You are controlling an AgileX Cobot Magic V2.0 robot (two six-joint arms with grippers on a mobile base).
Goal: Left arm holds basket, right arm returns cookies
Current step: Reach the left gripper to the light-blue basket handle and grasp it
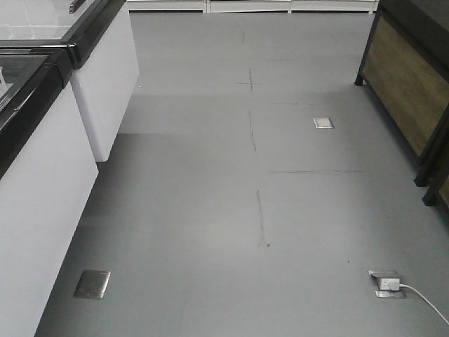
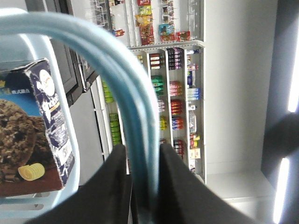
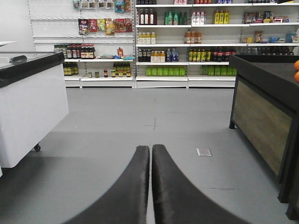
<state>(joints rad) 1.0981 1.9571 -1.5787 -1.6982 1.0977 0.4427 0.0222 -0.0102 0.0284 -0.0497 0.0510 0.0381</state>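
Left gripper (image 2: 141,156) clamps the hoop handle (image 2: 93,44); right gripper (image 3: 151,151) has its fingers pressed together, holding nothing.
The cookies (image 2: 32,126) sit in the basket (image 2: 70,154) against its rim, picture face to the left wrist camera, long axis up the frame and slightly leaning, barcode side toward the handle. Risks: the basket may swing on its thin handle, and unopened right fingers would nudge the box.

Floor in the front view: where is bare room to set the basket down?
The middle strip of floor, between the white freezer and the wooden stand, is bare. Crowded: the near right corner, with a floor socket and white cable.
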